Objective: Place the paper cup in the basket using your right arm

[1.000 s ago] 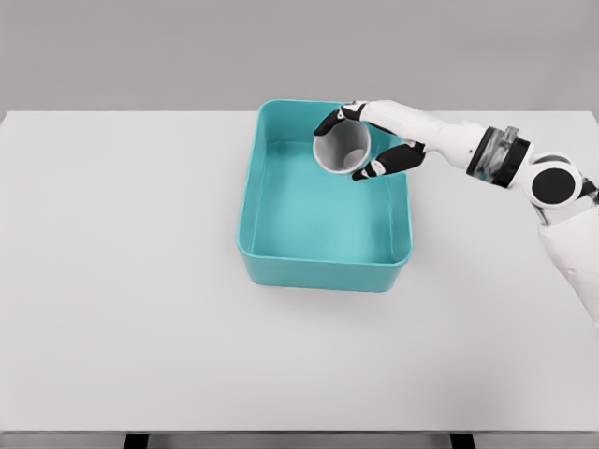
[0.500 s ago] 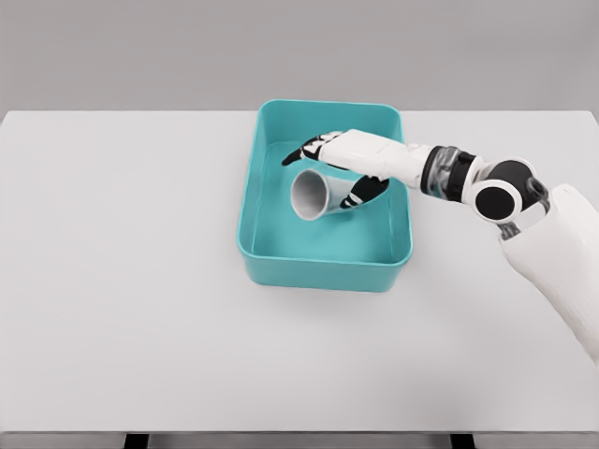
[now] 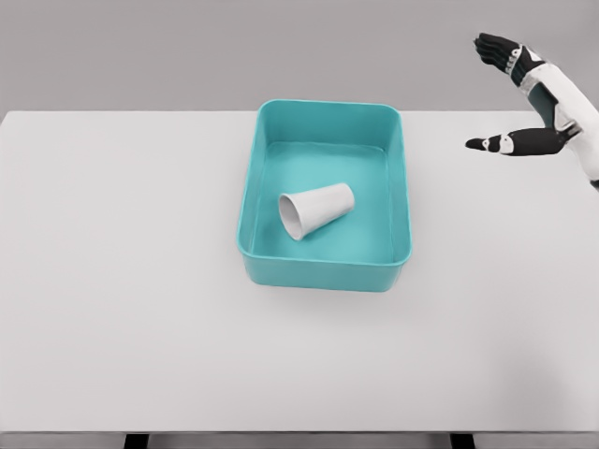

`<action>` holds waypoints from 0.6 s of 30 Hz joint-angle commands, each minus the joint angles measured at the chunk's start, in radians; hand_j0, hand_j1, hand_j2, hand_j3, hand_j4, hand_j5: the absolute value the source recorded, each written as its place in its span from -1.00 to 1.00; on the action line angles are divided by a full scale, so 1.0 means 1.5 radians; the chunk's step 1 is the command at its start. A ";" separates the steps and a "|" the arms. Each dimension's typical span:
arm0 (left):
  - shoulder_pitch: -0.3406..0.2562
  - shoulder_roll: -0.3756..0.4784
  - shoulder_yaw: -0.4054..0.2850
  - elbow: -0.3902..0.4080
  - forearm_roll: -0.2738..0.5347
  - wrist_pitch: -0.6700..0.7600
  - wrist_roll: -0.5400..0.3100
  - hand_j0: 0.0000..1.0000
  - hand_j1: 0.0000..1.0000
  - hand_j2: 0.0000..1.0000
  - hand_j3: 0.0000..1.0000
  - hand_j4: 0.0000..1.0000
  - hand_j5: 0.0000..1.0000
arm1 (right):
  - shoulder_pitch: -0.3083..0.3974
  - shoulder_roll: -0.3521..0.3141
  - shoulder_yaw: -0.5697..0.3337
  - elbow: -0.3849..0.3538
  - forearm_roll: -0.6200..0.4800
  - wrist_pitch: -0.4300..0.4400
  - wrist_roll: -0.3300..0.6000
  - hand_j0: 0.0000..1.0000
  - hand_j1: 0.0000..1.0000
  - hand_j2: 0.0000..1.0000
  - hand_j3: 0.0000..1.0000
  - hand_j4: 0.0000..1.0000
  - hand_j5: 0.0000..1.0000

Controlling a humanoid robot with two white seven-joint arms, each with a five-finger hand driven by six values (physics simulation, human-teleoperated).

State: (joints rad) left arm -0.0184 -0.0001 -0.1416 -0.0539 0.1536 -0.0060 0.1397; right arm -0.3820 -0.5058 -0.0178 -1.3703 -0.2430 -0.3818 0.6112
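A white paper cup (image 3: 315,210) lies on its side inside the teal basket (image 3: 252,198), mouth turned toward the lower left. The basket stands on the white table, a little right of centre. My right hand (image 3: 496,92) is raised at the far upper right, well clear of the basket, fingers spread and holding nothing. The left arm does not show.
The white table (image 3: 122,281) stretches wide around the basket; its front edge runs along the bottom of the view. A grey wall stands behind the table.
The right hand let go of the cup inside the basket, then pulled back up and to the right. The cup now lies on the basket floor.
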 commanded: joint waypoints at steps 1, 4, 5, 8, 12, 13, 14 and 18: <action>0.000 0.000 0.000 0.000 0.000 0.000 0.000 1.00 1.00 1.00 1.00 1.00 1.00 | 0.000 0.001 -0.046 0.046 0.042 -0.002 0.000 1.00 1.00 1.00 1.00 1.00 1.00; 0.000 0.000 -0.001 0.000 0.000 0.000 0.000 1.00 1.00 1.00 1.00 1.00 1.00 | 0.004 0.005 -0.047 0.073 0.063 -0.001 0.000 1.00 1.00 1.00 1.00 1.00 1.00; -0.001 0.000 -0.001 0.000 0.000 0.000 0.000 1.00 1.00 1.00 1.00 1.00 1.00 | 0.004 0.006 -0.047 0.078 0.064 -0.001 0.000 1.00 1.00 1.00 1.00 1.00 1.00; 0.000 0.000 0.000 0.000 0.000 0.000 0.000 1.00 1.00 1.00 1.00 1.00 1.00 | 0.005 0.007 -0.046 0.082 0.076 0.000 0.000 1.00 1.00 1.00 1.00 1.00 1.00; -0.001 0.000 0.000 0.000 0.000 0.000 0.000 1.00 1.00 1.00 1.00 1.00 1.00 | 0.010 0.019 -0.043 0.102 0.101 0.000 0.000 1.00 1.00 1.00 1.00 1.00 1.00; -0.001 0.000 -0.001 0.000 0.000 0.000 0.000 1.00 1.00 1.00 1.00 1.00 1.00 | 0.010 0.019 -0.043 0.100 0.101 0.000 0.000 1.00 1.00 1.00 1.00 1.00 1.00; -0.001 0.000 -0.001 0.000 0.000 0.000 0.000 1.00 1.00 1.00 1.00 1.00 1.00 | 0.010 0.019 -0.043 0.103 0.101 0.000 0.000 1.00 1.00 1.00 1.00 1.00 1.00; 0.000 0.000 -0.001 0.000 0.000 0.000 0.000 1.00 1.00 1.00 1.00 1.00 1.00 | 0.010 0.028 -0.044 0.097 0.101 -0.001 0.000 1.00 1.00 1.00 1.00 1.00 1.00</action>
State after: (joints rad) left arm -0.0199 -0.0001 -0.1418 -0.0538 0.1536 -0.0061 0.1397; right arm -0.3666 -0.4684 -0.0836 -1.2223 -0.0867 -0.3845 0.6112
